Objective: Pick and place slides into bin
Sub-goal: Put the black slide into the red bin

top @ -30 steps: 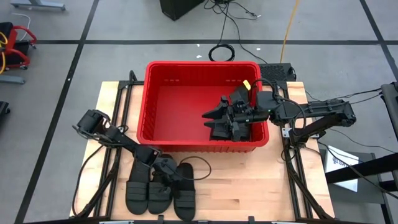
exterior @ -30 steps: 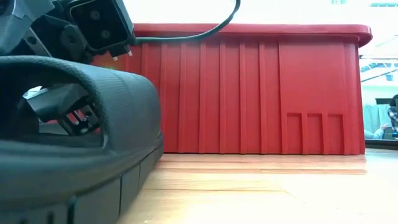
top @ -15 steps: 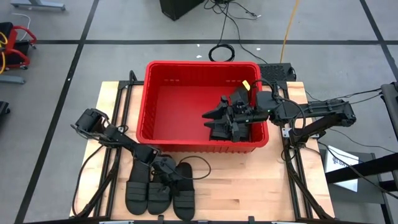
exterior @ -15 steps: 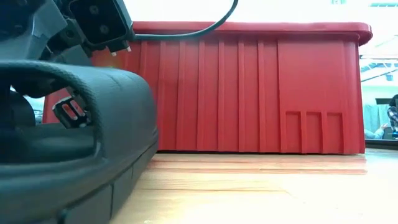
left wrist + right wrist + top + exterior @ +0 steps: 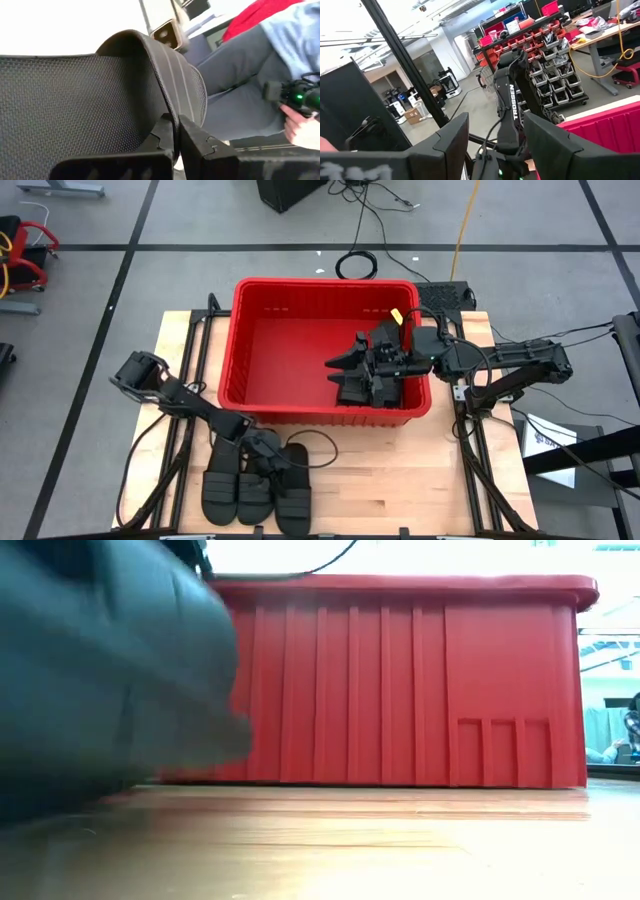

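Note:
Three black slides lie side by side at the table's near left: [image 5: 220, 485], [image 5: 255, 492], [image 5: 297, 500]. My left gripper [image 5: 265, 454] stands over their far ends, shut on the ribbed strap of one [image 5: 150, 80], apparently the right-hand one. That slide fills the left of the low view as a blurred dark mass [image 5: 100, 670]. The red bin [image 5: 325, 282] stands in the middle of the table. My right gripper [image 5: 362, 366] hangs open inside the bin's right part, over more black slides [image 5: 350, 390] that it partly hides. My left gripper pinches the edge of the slide's strap [image 5: 172, 112] between its two fingers. One finger [image 5: 160, 137] is on the meshed inner side and the other on the ribbed outer side. In the low view the slide looks raised off the wood.
The bin's tall red wall [image 5: 400, 680] stands close behind the slides. Bare wood lies at the table's near right [image 5: 400, 480]. Beyond the table sits a person in grey trousers [image 5: 240, 90], whose hand holds a small device [image 5: 295, 100].
My left gripper has shut on the slide's strap. The slide has since moved with it, rising in front of the low camera until it blurs. My right gripper has kept still and open in the bin.

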Available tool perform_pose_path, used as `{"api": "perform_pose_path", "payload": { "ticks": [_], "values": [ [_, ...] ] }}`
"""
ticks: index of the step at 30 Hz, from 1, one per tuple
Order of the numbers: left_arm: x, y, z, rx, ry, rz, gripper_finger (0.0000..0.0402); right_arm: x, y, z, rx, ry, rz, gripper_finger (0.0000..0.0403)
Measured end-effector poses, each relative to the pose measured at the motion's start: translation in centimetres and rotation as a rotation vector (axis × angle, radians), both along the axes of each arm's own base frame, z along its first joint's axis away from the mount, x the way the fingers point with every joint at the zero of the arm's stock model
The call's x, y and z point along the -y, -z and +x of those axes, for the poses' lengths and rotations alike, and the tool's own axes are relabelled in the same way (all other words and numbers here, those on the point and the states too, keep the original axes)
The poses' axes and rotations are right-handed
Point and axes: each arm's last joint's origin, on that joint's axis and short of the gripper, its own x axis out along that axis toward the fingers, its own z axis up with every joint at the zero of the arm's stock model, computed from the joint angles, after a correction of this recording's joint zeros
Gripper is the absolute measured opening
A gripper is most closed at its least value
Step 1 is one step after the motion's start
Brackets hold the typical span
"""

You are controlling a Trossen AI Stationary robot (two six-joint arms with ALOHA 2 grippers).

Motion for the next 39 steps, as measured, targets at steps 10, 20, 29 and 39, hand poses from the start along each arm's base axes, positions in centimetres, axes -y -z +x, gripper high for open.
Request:
{"api": "perform_pose_path", "payload": {
  "ticks": [10, 20, 29, 39],
  "values": [
    [-1.3, -4.6, -1.3, 0.113, -0.07, -0.01, 0.0002, 0.4, 0.0, 0.0, 0.001, 0.109, -0.005, 0.0183],
    [-2.7, -8.6, -3.8, 0.171, -0.153, 0.0, 0.0003, 0.8, 0.0, 0.0, -0.003, 0.135, 0.055, 0.0183],
    [-4.1, -14.2, -6.5, 0.256, -0.194, 0.043, 0.0002, 2.4, -0.6, 0.0, 0.056, 0.214, 0.068, 0.0183],
    [-6.7, -23.6, -8.5, 0.352, -0.153, 0.238, 0.0003, 4.4, -1.0, -0.2, 0.108, 0.271, 0.111, 0.0183]
  ]
}}
